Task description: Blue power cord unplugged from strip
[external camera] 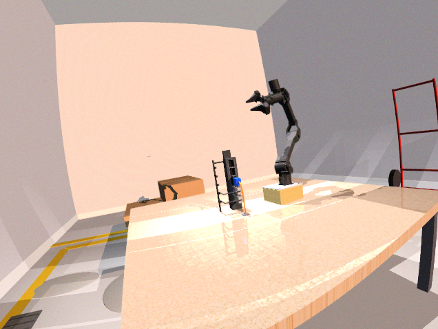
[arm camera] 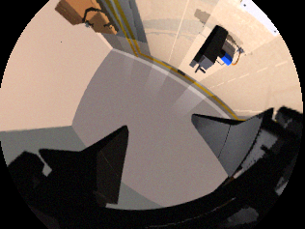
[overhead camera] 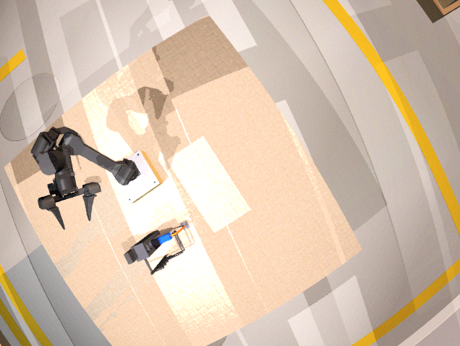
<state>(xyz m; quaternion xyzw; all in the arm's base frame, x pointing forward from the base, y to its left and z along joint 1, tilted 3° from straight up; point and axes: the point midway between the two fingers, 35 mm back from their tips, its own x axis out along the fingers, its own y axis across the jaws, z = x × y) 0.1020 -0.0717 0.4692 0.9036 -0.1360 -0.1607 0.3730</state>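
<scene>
On the table's (external camera: pixel 268 255) left side stands the upright black power strip (external camera: pixel 231 176) beside a thin black rack (external camera: pixel 218 187) — the blue plug (external camera: pixel 235 181) sits in its face, with the orange cord (external camera: pixel 243 197) dropping to the tabletop. Farther right, on a tan block (external camera: pixel 282 193), the arm rises high — its gripper (external camera: pixel 257 102) spread wide, holding nothing, well apart from the strip.

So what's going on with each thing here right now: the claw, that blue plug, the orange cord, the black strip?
Gripper: open, empty, raised high, away from the strip.
Blue plug: seated in the strip.
Orange cord: hangs from the plug to the table.
Power strip: standing upright on the table.
</scene>
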